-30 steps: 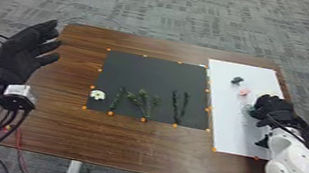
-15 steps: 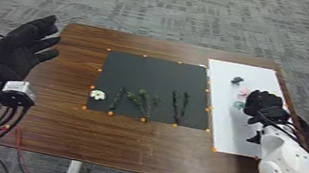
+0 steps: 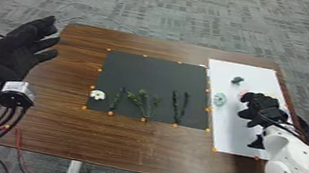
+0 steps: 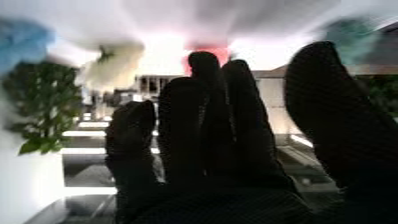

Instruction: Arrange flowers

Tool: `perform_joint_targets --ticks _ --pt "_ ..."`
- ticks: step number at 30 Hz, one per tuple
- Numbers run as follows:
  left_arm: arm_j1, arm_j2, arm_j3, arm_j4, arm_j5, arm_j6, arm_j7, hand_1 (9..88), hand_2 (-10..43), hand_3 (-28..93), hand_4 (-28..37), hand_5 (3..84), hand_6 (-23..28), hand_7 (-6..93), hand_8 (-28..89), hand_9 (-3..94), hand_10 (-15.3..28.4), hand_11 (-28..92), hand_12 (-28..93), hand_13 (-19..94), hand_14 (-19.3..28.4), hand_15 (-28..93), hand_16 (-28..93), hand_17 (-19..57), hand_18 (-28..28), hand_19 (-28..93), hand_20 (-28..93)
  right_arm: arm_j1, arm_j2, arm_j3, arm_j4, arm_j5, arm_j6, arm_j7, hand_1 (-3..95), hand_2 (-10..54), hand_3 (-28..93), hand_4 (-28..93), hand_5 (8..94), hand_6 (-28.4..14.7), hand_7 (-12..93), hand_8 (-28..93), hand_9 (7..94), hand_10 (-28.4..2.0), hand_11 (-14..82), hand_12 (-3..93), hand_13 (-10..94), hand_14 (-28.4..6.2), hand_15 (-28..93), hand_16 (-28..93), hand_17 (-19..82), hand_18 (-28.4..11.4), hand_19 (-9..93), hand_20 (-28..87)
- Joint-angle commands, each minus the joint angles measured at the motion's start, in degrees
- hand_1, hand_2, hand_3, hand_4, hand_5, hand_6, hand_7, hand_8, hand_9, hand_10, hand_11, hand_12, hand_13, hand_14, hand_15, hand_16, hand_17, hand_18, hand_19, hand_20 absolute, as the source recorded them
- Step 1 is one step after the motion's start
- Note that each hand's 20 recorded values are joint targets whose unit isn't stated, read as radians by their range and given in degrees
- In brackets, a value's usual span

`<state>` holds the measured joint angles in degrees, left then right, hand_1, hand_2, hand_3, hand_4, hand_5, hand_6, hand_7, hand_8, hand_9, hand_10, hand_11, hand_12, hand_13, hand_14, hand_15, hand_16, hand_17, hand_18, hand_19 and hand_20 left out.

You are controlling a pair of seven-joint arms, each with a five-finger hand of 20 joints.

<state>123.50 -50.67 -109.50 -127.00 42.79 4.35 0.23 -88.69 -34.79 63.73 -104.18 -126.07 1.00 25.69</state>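
In the head view, my left hand (image 3: pixel 20 49) is open above the table's left edge. My right hand (image 3: pixel 261 110) is over the white board (image 3: pixel 228 132), beside a teal flower (image 3: pixel 220 99) and apart from it. A dark green piece (image 3: pixel 237 80) lies farther back; a pink flower is partly hidden by the hand. A white flower (image 3: pixel 97 94), leafy stems (image 3: pixel 142 102) and dark stems (image 3: pixel 179 105) lie on the black mat. The right wrist view shows my right hand (image 4: pixel 204 135) with straight fingers, past which are blue (image 4: pixel 22 42), cream (image 4: pixel 113 65) and pink (image 4: pixel 213 54) flowers.
The black mat (image 3: pixel 152 76) has small orange markers along its edges. Brown tabletop (image 3: pixel 145 149) runs along the near side. Part of my black glove is near the right forearm. In the right wrist view, green leaves (image 4: pixel 43 100) hang beside the blue flower.
The teal flower has shifted left across the white board, out from beside my right hand. That hand has moved a little left overall. My left hand is slightly higher than a second ago.
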Motion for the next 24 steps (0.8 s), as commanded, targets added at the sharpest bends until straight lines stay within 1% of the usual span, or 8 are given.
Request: perform_joint_targets --ticks 1,5,9,13,16,20,22,24 --pt "0.70 -0.30 -0.35 0.04 -0.30 -0.22 -0.44 23.7 -2.4 68 -28.3 19.9 1.6 20.2 -10 14.5 8.6 18 19 5 11.6 41 -5 -13.0 18.3 37 11 1.91 -1.17 -4.04 -1.34 -0.36 5.76 -1.09 31.9 -9.5 88 -28 43.9 -2.7 24 -14 48.5 -10.0 23.8 21.5 50 -10.2 82 32 24 -21.0 82 63" --pt "0.00 -0.02 0.17 0.35 -0.30 -0.40 -0.61 23.8 -2.2 67 -28.3 19.9 1.6 20.2 -10 14.5 8.5 18 19 5 11.6 41 -5 -13.0 18.2 37 11 4.48 -2.01 -6.26 -0.82 0.07 6.35 -1.45 31.6 -9.5 88 -28 42.4 -3.8 23 -13 47.3 -10.5 21.9 20.9 51 -10.2 82 32 25 -20.9 83 63" --pt "-0.23 0.09 0.28 0.50 -0.34 -0.56 -0.50 23.8 -2.2 67 -28.3 19.9 1.5 20.1 -10 14.5 8.7 18 19 5 11.7 41 -5 -13.0 18.3 37 11 7.20 -2.63 -8.93 -0.11 0.06 5.93 -1.81 31.4 -9.5 88 -28 41.5 -4.4 22 -13 46.0 -11.3 22.2 21.3 50 -10.3 83 31 25 -20.9 83 62" --pt "-0.19 0.13 0.24 0.52 -0.37 -0.57 -0.61 23.8 -2.2 67 -28.3 19.9 1.5 20.1 -10 14.5 8.7 18 19 5 11.6 41 -5 -13.1 18.3 37 11 10.61 -3.19 -13.07 1.76 -0.96 6.82 -0.94 31.4 -9.5 88 -28 41.0 -4.4 22 -12 45.2 -11.4 22.8 21.6 50 -10.4 83 31 25 -20.8 83 62" --pt "-0.55 0.22 0.39 0.68 -0.31 -0.59 -0.63 23.8 -2.1 67 -28.3 19.9 1.6 20.1 -10 14.6 8.7 18 19 5 11.7 41 -5 -13.1 18.2 37 11 12.57 -4.04 -15.01 3.87 -0.56 6.19 -1.06 31.8 -9.5 88 -28 43.7 -2.8 23 -13 46.9 -10.7 23.6 21.6 51 -10.0 83 30 25 -20.7 83 62" --pt "-0.43 0.18 0.18 0.64 -0.35 -0.52 -0.71 23.7 -2.2 67 -28.3 19.9 1.5 20.2 -10 14.6 8.6 18 19 5 11.7 41 -5 -13.1 18.3 37 11 13.89 -4.59 -16.53 5.39 -1.10 3.62 -0.63 33.2 -9.5 88 -28 47.6 -1.0 26 -14 50.9 -9.3 24.8 21.5 52 -9.5 82 30 26 -20.6 84 62" --pt "-0.27 0.13 0.12 0.58 -0.37 -0.48 -0.72 23.6 -2.2 68 -28.3 19.9 1.5 20.2 -10 14.6 8.7 18 19 5 11.6 41 -5 -13.1 18.3 37 11 14.31 -4.59 -17.37 5.81 -1.80 3.46 -0.03 33.7 -9.5 88 -28 48.9 -0.4 27 -15 52.0 -9.3 25.4 21.7 52 -9.2 82 31 26 -20.5 84 62" --pt "-0.13 0.10 0.04 0.49 -0.31 -0.45 -0.69 23.7 -2.1 67 -28.3 19.9 1.5 20.2 -10 14.6 8.6 18 19 5 11.7 41 -5 -13.1 18.3 37 11 14.43 -4.57 -17.74 5.99 -1.69 3.84 -0.13 35.0 -9.5 88 -28 51.3 0.8 29 -15 54.4 -8.7 27.7 22.6 53 -8.8 82 31 26 -20.2 84 62"
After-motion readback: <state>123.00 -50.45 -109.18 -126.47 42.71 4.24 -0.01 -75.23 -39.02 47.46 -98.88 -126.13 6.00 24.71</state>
